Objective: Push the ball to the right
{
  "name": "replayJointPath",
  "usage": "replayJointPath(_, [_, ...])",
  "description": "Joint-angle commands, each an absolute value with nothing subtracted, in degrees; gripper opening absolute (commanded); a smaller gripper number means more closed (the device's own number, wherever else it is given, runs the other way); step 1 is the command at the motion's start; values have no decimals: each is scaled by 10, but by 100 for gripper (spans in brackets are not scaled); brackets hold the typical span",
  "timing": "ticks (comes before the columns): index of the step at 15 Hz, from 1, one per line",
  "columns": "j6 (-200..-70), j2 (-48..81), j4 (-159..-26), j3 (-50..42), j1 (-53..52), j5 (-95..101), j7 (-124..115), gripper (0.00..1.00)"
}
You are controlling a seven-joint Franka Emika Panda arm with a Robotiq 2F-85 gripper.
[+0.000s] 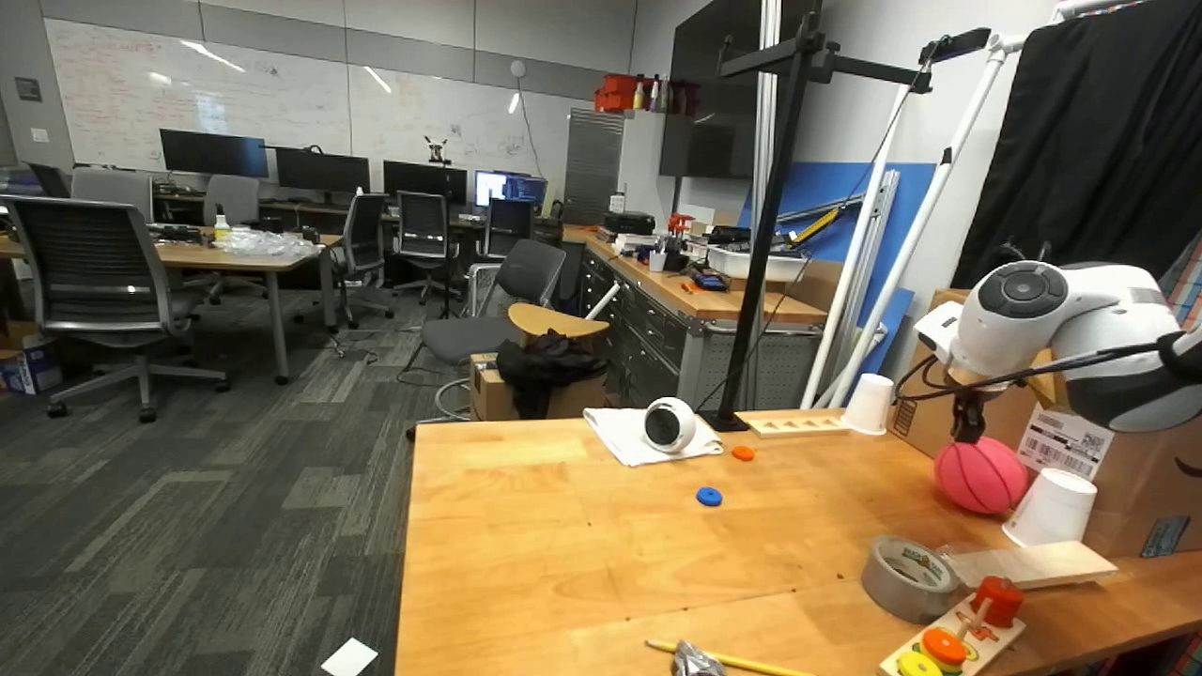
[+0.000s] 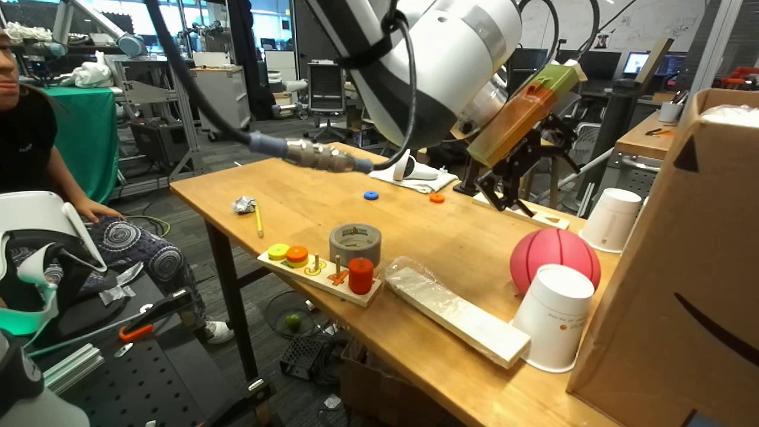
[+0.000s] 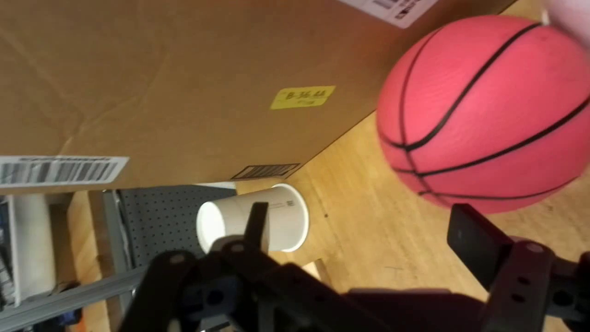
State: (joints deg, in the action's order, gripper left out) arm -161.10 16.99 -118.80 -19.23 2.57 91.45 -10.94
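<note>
Pink-red ball [image 2: 548, 249], basketball-seamed: on the wooden table [image 1: 526, 526]. In an exterior view, near paper cup [image 2: 554, 323], white, upturned, just beside it at six o'clock; far paper cup [image 2: 612, 219], likewise upturned, at two; cardboard box [image 2: 664, 279] at three. Contact of ball and box: cannot be told.

Robotiq gripper [image 3: 364, 235], black: fingers [image 3: 479, 244] spread well apart. In the wrist view, the ball lies between one and two o'clock from the gap, outside it.

Duct tape roll [image 2: 350, 256], grey: in an exterior view, nine o'clock from the ball, well apart.

Numbered peg board [image 2: 323, 281], wooden, bearing yellow, orange and red rings [image 2: 297, 256]: just beside the roll, between seven and eight o'clock.

Film-wrapped plank [image 2: 459, 317]: four o'clock from the roll.

Blue disc [image 2: 371, 195]: between twelve and one o'clock from the roll. Loose orange disc [image 2: 437, 198]: two o'clock.

White cloth [image 1: 615, 437], under a white camera-like device [image 1: 665, 427]: in an exterior view, between ten and eleven o'clock from the blue disc.
</note>
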Motion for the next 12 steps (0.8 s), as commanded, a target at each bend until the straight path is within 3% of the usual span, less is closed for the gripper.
replayJointPath(1, [-1595, 168, -1142, -207, -1, 1075, -251, 100])
replayJointPath(4, [-1548, 153, -1163, -193, 5, 1159, -359, 100])
replayJointPath(7, [-1573, 126, -1230, -199, 9, 1038, -297, 100])
replayJointPath(9, [-1592, 89, -1291, -137, 63, 963, -240, 100])
replayJointPath(10, [-1576, 148, -1228, -169, 33, 1012, -290, 100])
replayJointPath(12, [-1581, 126, -1266, -148, 48, 980, -268, 100])
